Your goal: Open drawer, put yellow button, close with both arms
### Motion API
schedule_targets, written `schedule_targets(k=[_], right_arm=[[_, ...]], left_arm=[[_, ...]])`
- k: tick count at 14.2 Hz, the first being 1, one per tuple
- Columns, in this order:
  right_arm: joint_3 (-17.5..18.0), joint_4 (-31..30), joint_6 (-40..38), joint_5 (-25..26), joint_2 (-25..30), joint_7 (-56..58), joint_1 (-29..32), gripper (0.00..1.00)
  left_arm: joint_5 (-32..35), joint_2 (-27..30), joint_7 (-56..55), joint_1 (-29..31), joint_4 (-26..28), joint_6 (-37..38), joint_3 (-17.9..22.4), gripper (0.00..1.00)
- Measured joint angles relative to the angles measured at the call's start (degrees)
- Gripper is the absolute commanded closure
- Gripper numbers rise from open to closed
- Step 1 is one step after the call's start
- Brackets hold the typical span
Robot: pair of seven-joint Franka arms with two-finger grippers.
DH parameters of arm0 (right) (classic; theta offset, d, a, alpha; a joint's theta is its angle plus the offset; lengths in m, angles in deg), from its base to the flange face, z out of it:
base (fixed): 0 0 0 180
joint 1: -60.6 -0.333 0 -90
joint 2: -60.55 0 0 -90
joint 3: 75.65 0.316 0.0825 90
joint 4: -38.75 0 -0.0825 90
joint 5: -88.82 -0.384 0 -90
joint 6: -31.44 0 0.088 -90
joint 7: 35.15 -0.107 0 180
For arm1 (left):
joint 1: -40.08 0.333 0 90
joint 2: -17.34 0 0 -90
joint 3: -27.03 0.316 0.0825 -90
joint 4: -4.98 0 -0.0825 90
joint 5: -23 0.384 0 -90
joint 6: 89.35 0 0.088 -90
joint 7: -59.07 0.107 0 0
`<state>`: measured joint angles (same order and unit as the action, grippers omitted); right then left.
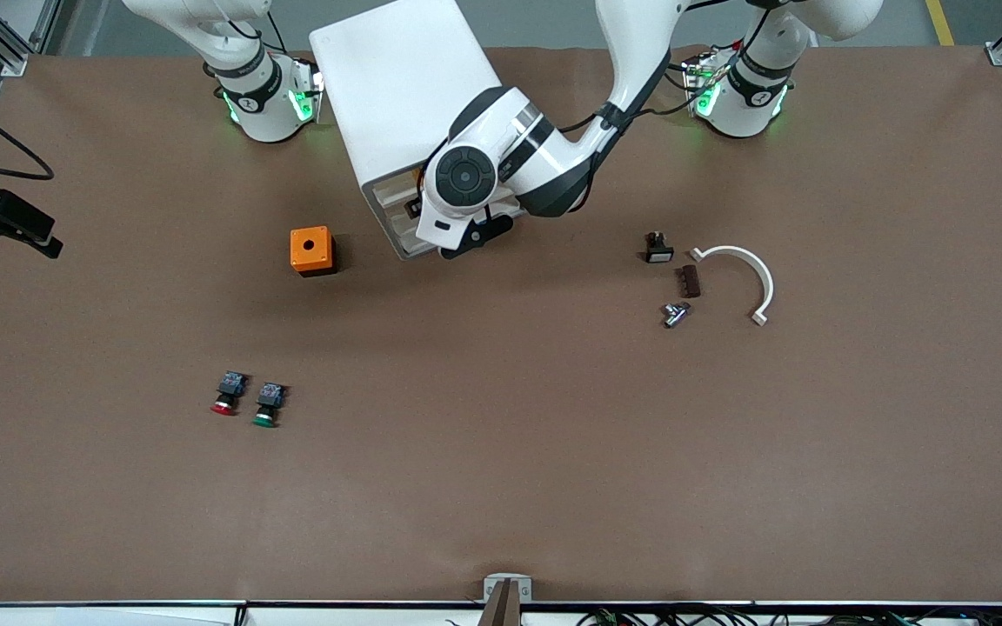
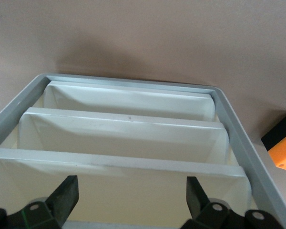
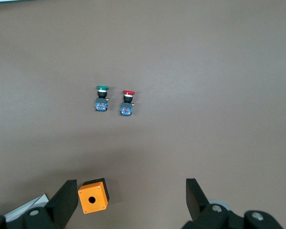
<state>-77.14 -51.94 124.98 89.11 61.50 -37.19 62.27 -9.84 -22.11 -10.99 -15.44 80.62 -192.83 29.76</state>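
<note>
The white cabinet (image 1: pixel 397 96) stands between the arms' bases, its drawer fronts toward the front camera. My left gripper (image 1: pixel 466 239) is in front of those fronts, and the arm hides most of them. In the left wrist view my left gripper (image 2: pixel 132 188) is open and empty. Its fingers (image 2: pixel 66 195) flank the cream front of the uppermost drawer (image 2: pixel 133 207). The lips of the lower drawers (image 2: pixel 124 119) show above it. No drawer looks pulled out. My right gripper (image 3: pixel 132 191) is open and empty, high over the table. The yellow button is out of view.
The orange box (image 1: pixel 311 250) sits by the cabinet toward the right arm's end. A red button (image 1: pixel 227 393) and a green button (image 1: pixel 267 405) lie nearer the front camera. A black part (image 1: pixel 657 248), a brown piece (image 1: pixel 691 281), a metal piece (image 1: pixel 676 314) and a white curved bracket (image 1: pixel 744 274) lie toward the left arm's end.
</note>
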Motion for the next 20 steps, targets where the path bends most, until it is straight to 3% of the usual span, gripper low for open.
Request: schedule_targets(k=[11, 16, 20], right_arm=[[0.0, 0.0, 0.0, 0.0, 0.0, 0.0, 0.0, 0.0], [-0.02, 0.02, 0.0, 0.0, 0.0, 0.0, 0.0, 0.0], [-0.03, 0.03, 0.0, 0.0, 0.0, 0.0, 0.0, 0.0]], left_arm=[[0.95, 0.85, -0.06, 1.33, -0.38, -0.42, 1.67, 0.0], [7.78, 7.15, 2.86, 10.65, -1.29, 0.33, 2.16, 0.01], [12.53, 15.75, 16.23, 19.92, -1.44, 10.83, 2.36, 0.01]])
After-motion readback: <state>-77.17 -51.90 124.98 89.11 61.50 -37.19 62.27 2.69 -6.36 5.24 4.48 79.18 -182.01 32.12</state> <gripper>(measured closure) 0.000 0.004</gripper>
